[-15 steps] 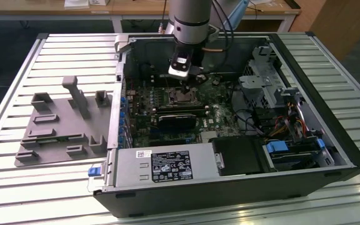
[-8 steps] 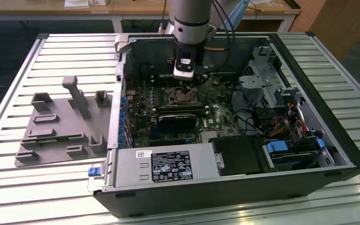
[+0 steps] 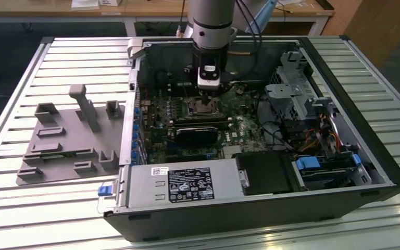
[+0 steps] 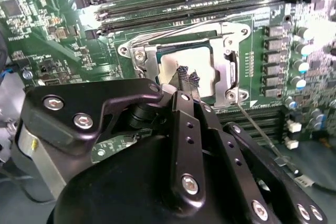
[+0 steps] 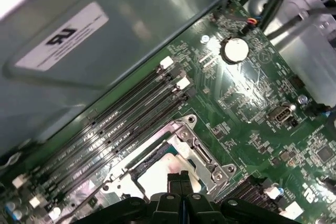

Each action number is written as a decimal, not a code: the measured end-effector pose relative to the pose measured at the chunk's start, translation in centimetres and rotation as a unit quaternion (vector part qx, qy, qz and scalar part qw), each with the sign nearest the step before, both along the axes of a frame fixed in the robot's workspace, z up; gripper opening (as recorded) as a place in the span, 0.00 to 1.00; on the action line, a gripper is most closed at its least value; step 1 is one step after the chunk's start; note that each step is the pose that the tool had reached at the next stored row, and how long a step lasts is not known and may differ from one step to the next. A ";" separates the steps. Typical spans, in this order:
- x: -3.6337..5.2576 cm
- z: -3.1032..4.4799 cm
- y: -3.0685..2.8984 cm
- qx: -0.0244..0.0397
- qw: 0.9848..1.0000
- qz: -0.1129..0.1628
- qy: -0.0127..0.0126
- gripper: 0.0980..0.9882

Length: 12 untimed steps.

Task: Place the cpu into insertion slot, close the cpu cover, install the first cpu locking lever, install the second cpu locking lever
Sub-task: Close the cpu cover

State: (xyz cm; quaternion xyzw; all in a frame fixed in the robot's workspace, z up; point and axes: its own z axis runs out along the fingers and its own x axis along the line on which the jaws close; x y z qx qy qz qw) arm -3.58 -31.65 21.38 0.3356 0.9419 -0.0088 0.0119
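Note:
In the exterior view my gripper (image 3: 205,102) reaches down into the open computer case, right over the insertion slot (image 3: 204,108) on the green motherboard. Both wrist views show the cpu (image 4: 170,65) (image 5: 152,178) lying flat in the slot, its silver top showing. The cpu cover (image 4: 232,71) (image 5: 202,153) seems to lie down around it as a silvery frame. My gripper (image 4: 187,77) (image 5: 181,181) is shut with nothing between its fingers, the tips at the cpu's top. A thin wire locking lever (image 4: 258,130) juts out from one corner of the socket.
Long black memory slots (image 4: 184,3) (image 5: 121,124) run beside the socket. A black card (image 3: 194,134) lies just in front of it. The power supply (image 3: 186,185), a drive cage (image 3: 290,88) and cables crowd the case. A grey fixture plate (image 3: 68,138) lies on the exterior view's left.

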 end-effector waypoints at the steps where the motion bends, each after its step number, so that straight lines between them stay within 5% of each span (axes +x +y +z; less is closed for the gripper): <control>1: 0.00 0.00 0.00 -0.001 1.000 0.008 0.000 0.00; 6: 0.00 -0.04 0.00 -0.001 0.999 0.048 0.000 0.00; 12: 0.00 -0.06 0.00 -0.001 0.996 0.094 -0.001 0.00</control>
